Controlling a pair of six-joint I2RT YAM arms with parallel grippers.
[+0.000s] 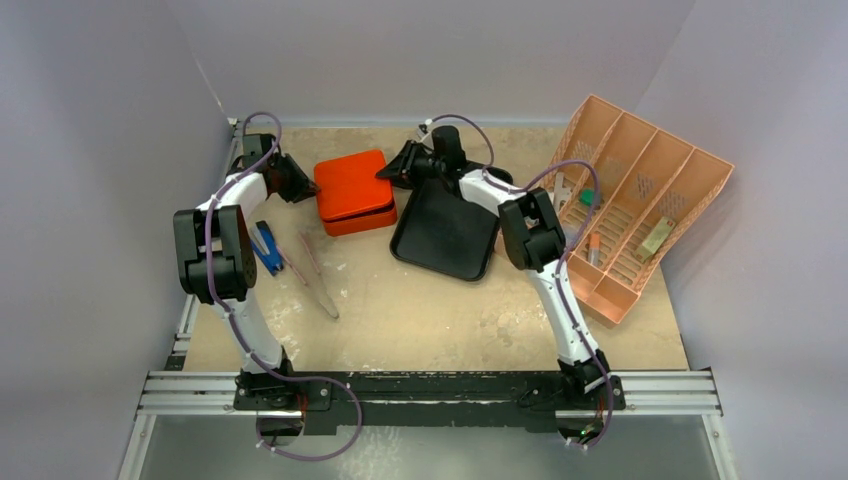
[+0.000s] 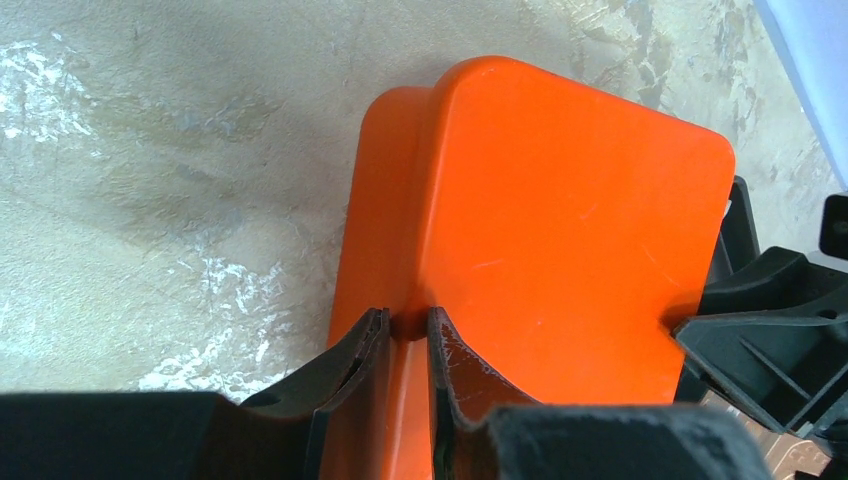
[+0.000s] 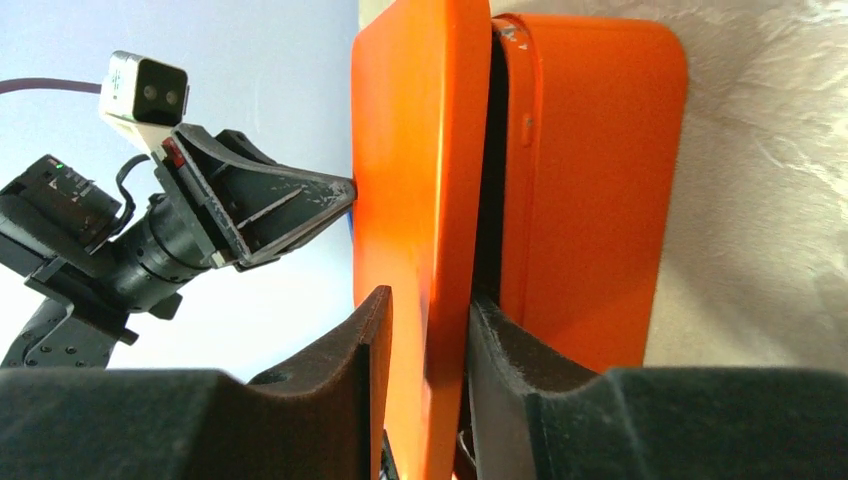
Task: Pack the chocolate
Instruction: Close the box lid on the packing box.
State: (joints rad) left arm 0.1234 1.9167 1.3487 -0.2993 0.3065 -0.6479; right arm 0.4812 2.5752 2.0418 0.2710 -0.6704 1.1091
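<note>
No chocolate pieces show in any view. An orange box (image 1: 352, 190) with its lid not fully shut sits at the back middle of the table. My left gripper (image 1: 305, 188) is at its left edge; in the left wrist view the gripper (image 2: 408, 325) is shut on the thin edge of the box (image 2: 570, 230). My right gripper (image 1: 390, 172) is at the box's right edge. In the right wrist view the gripper (image 3: 428, 305) is opening around the lid (image 3: 410, 150), which stands slightly apart from the base (image 3: 590, 180) with a dark gap between them. The box's inside is hidden.
A black rectangular tray (image 1: 445, 235) lies right of the box, under the right arm. An orange slotted rack (image 1: 630, 200) with small items stands at the back right. A blue tool (image 1: 265, 248) and thin sticks (image 1: 318, 275) lie on the left.
</note>
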